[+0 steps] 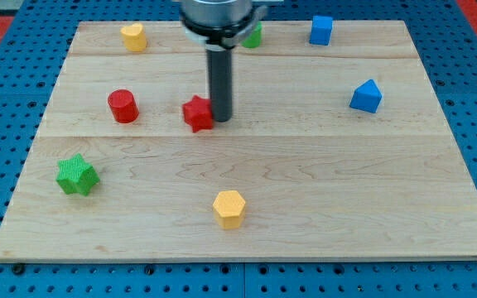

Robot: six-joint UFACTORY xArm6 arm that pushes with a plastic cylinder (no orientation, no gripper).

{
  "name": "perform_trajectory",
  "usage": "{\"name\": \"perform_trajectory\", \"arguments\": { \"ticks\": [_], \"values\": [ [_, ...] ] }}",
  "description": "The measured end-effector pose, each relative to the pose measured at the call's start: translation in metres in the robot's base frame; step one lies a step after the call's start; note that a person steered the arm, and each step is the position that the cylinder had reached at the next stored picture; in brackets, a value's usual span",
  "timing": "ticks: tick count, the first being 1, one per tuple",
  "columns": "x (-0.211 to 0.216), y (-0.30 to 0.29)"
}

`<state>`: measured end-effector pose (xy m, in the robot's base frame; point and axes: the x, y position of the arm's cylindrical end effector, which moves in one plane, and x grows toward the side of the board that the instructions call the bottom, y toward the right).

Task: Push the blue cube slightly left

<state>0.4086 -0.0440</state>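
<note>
The blue cube (pixel 321 30) sits near the view's top edge of the wooden board (pixel 305 182), right of centre. My rod comes down from the view's top centre and my tip (pixel 221 118) rests on the board, touching the right side of a red star-shaped block (pixel 197 113). The tip is far to the left of and below the blue cube. A second blue block (pixel 366 96), with a peaked top, lies below and to the right of the cube.
A yellow block (pixel 134 36) sits top left. A green block (pixel 253 36) is partly hidden behind the arm. A red cylinder (pixel 123 106) lies left of the red star. A green star (pixel 77 175) sits lower left. A yellow hexagon (pixel 229 208) lies bottom centre.
</note>
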Motion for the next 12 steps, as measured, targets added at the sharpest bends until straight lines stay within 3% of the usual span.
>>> {"name": "perform_trajectory", "arguments": {
  "ticks": [2,3,4,5,7,8,9,10,11,12],
  "values": [
    [-0.015,-0.072],
    [-0.015,-0.066],
    [0.0,-0.021],
    [0.023,-0.034],
    [0.014,-0.068],
    [-0.001,-0.04],
    [-0.048,0.056],
    [-0.058,0.108],
    [-0.094,0.169],
    [-0.15,0.265]
  ]
}}
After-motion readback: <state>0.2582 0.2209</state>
